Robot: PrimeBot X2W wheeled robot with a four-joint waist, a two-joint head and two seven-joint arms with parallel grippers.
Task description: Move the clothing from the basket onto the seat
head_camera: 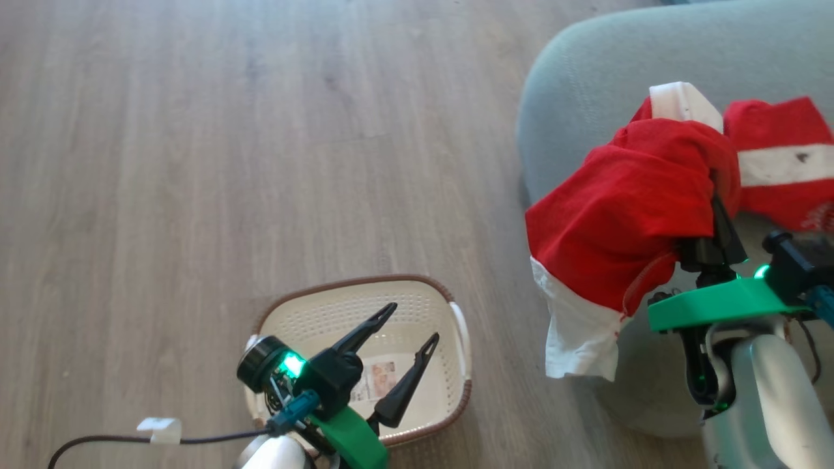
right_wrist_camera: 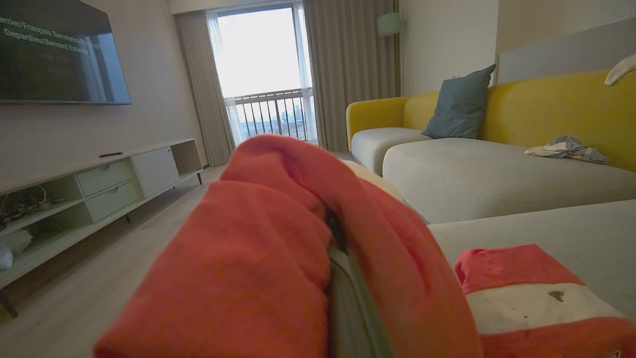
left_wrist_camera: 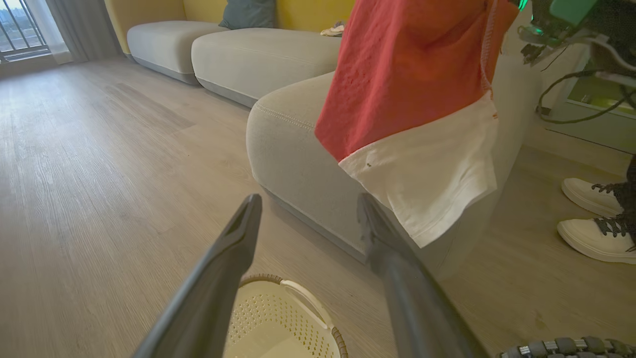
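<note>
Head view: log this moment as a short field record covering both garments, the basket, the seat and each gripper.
seat: grey-green cushion, rounded corner
basket: on the floor, no clothing seen inside, sticker on its bottom
left gripper: open above the basket, holding nothing
held garment: red with white hem, hanging at the seat's rounded corner
right gripper: shut on the held garment, fabric draped over it
second garment: red with white band, lying on the seat
</note>
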